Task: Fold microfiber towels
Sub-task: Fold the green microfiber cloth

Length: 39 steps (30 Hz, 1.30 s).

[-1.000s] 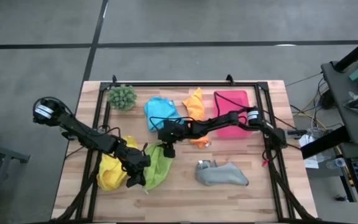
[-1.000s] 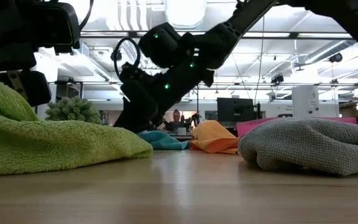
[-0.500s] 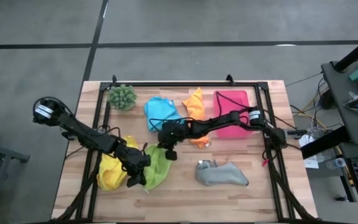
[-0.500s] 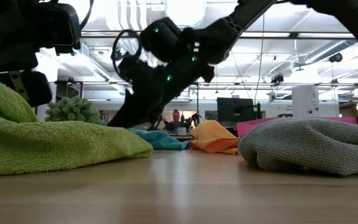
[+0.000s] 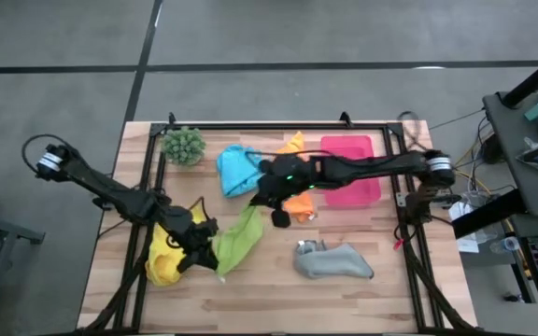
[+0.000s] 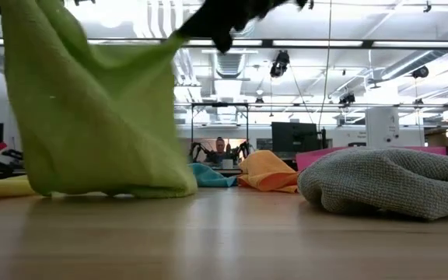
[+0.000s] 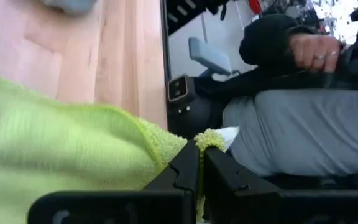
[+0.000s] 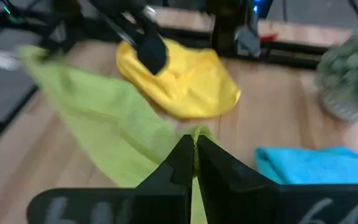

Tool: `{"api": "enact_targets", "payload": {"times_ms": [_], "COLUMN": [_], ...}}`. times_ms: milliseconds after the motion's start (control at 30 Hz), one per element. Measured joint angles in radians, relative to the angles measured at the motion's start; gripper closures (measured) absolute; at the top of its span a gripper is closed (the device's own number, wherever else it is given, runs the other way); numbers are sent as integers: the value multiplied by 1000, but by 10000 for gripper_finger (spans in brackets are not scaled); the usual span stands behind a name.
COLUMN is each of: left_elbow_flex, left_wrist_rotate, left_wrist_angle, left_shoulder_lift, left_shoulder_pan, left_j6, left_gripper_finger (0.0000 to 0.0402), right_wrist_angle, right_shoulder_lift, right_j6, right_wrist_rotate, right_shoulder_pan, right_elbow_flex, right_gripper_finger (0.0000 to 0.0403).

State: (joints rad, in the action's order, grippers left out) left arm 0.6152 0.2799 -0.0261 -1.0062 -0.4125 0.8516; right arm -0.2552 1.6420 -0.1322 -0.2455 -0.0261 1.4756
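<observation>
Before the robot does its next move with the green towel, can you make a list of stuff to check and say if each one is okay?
1. Left hand pinching a corner of the lime green towel: ok, fingers shut on the edge.
2. Right hand pinching another corner: ok, shut on the cloth.
3. Towel lifted and spread between both hands: ok; in the low view it hangs like a sheet with its bottom edge touching the table.
4. Towel flat without wrinkles: not ok, it hangs in folds.
5. Yellow towel out of the way: not ok, it lies right beside the green one.
6. Grey towel clear: ok, apart on bare wood.
</observation>
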Motion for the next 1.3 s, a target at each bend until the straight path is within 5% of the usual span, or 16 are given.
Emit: {"api": "enact_targets", "payload": {"times_ms": [233,467,600,1000,1300], "left_elbow_flex": [60,111,153,190,160], "left_wrist_rotate": [-210,-501,-577,-549,-419], "left_wrist_angle": [-256,-305,-365,-612,-588], "left_shoulder_lift": [140,240,282,345,154], "left_shoulder_pan": [14,21,23,26,26], "left_j6": [-64,-191,-279,-337,-311], "left_gripper_finger": [402,402,402,402,402], "right_wrist_angle": [-87,-166,-164,-243,-274], "right_shoulder_lift": [-156,-220,-235,-280,-213], "right_j6": [26,27,25,103,153], "right_wrist_rotate": [-1,-24,14,62,56], "right_shoulder_pan": [16,24,23,19,145], "right_elbow_flex": [-21,-22,-22,-27,-119], "right_gripper_finger": [394,394,394,394,394]}}
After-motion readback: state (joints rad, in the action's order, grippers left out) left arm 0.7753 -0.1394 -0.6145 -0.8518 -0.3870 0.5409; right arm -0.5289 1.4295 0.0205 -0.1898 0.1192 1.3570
